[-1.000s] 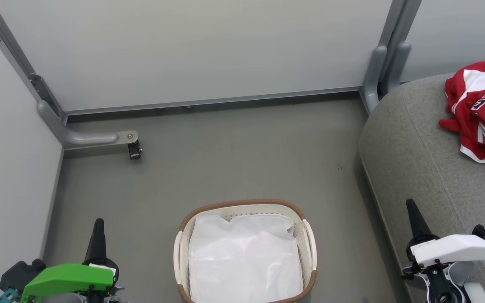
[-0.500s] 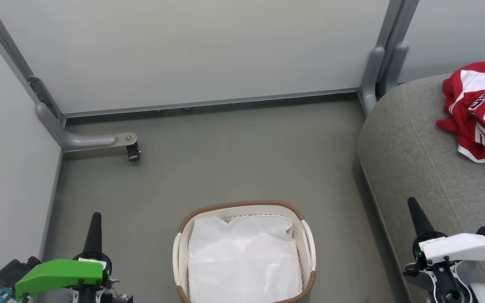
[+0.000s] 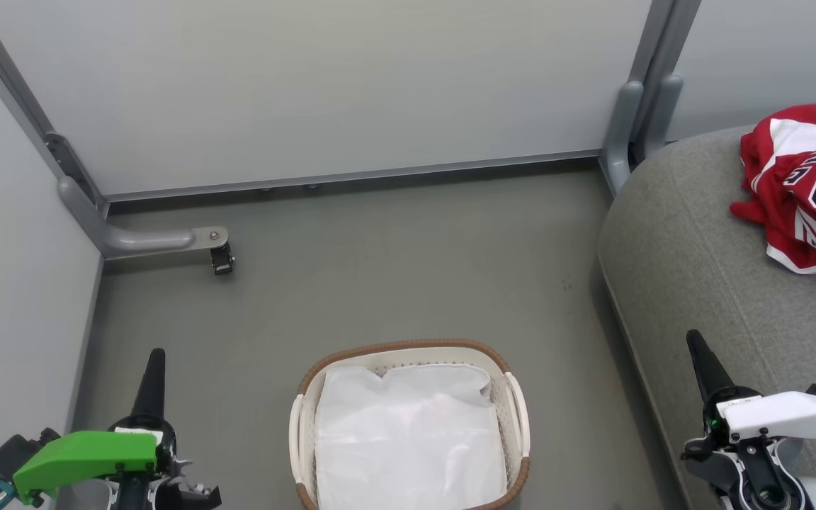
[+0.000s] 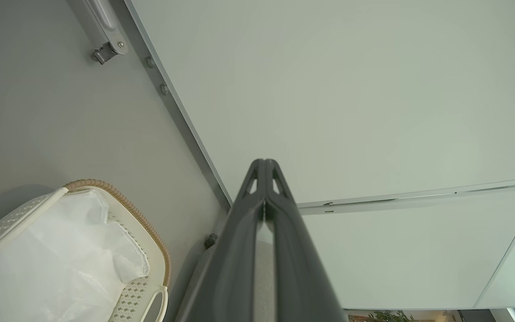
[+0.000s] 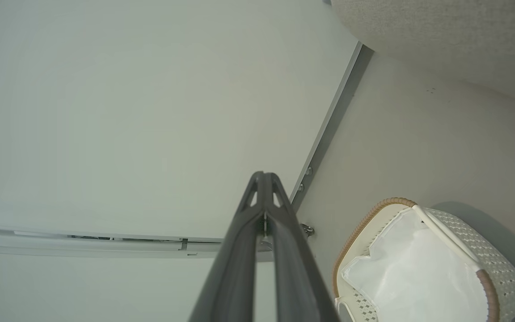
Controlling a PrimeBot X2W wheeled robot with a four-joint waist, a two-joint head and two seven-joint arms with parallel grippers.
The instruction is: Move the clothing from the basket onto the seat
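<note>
Our left claw [image 3: 156,360] hangs to the left of the basket [image 3: 408,346], its two dark fingers pressed together at the tips with nothing between them; the left wrist view shows the same closed pair [image 4: 265,163]. Our right claw [image 3: 695,341] hangs to the right of the basket, likewise closed and holding nothing [image 5: 264,175]. Neither touches the basket, which sits on the floor [image 3: 380,269] with its white liner [image 3: 408,439] lying crumpled inside; we see no red cloth in it.

The seat [image 3: 691,248] rises to the basket's right. The clothing [image 3: 794,191] lies bunched on it, well beyond the basket and well apart from both claws.

We judge the clothing light, limp and a little slick. A pinch on a raised fold or the thick white hem should hold best, since flat cloth would slide away.
</note>
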